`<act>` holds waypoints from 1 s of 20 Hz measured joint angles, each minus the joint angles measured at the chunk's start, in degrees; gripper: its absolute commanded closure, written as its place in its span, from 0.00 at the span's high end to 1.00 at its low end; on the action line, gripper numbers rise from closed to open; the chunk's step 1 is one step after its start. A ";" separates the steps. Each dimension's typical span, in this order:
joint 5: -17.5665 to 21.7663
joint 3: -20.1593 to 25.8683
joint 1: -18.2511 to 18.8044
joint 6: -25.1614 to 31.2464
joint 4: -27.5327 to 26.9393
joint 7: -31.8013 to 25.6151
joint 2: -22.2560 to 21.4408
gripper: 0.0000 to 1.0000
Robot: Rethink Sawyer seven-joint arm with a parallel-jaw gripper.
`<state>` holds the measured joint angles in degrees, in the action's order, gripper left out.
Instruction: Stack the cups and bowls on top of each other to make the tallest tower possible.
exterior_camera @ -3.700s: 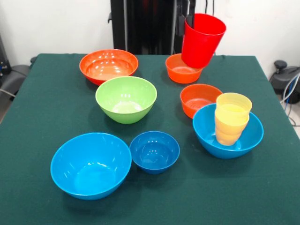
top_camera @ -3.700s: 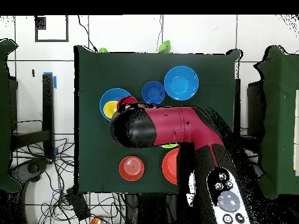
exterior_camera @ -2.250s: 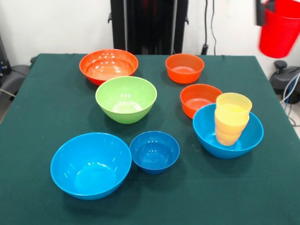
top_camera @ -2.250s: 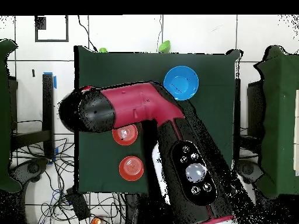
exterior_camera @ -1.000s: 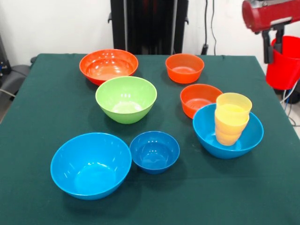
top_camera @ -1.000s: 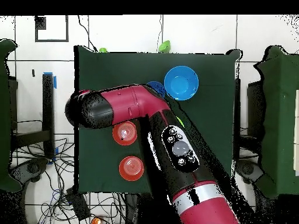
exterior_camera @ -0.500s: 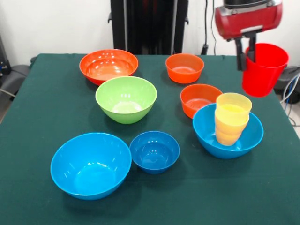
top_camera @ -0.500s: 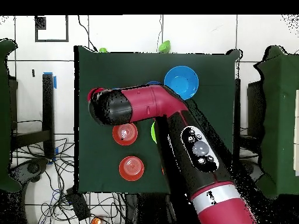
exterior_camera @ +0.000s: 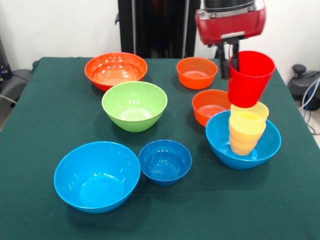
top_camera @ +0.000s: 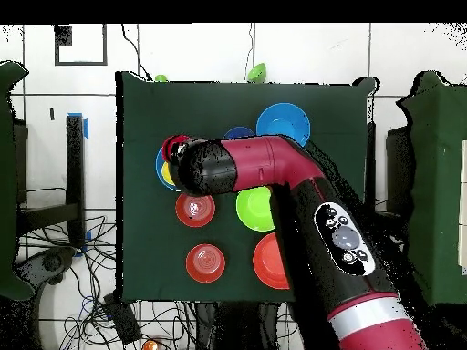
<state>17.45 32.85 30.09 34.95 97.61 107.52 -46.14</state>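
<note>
My gripper (exterior_camera: 229, 61) is shut on the rim of the red cup (exterior_camera: 250, 79), which hangs upright, tilted slightly. It is just above the nested yellow cups (exterior_camera: 246, 129), hiding part of their rim. Those cups stand in a large light-blue bowl (exterior_camera: 223, 142) at the right, the tower's base. In the overhead view the arm covers most of this; only the red cup (top_camera: 173, 146), part of the yellow cups and a sliver of the light-blue bowl (top_camera: 160, 169) show. Loose on the table are a second light-blue bowl (exterior_camera: 97, 175), a small dark-blue bowl (exterior_camera: 165, 161), a green bowl (exterior_camera: 134, 105), a large orange bowl (exterior_camera: 116, 70) and two small orange bowls (exterior_camera: 197, 72) (exterior_camera: 210, 104).
The green cloth table (exterior_camera: 50, 115) ends close to the right of the tower's bowl. One small orange bowl touches that bowl's far rim. The dark pedestal (exterior_camera: 160, 25) stands behind the table, and cables hang off the right side.
The arm has swung in from beyond the table's right edge with the red cup. It has moved left and now holds the cup over the yellow cups. The bowls have not moved.
</note>
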 measured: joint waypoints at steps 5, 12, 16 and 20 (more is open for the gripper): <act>1.58 0.11 1.65 0.00 2.00 0.00 0.26 0.00; 3.33 0.12 1.64 -0.01 4.37 0.00 1.78 0.00; 4.06 0.12 1.64 -0.01 5.68 0.00 2.78 0.00; 4.15 0.13 1.55 -0.02 6.78 0.00 3.32 0.00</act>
<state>21.60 32.99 31.64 34.93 104.39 107.52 -42.83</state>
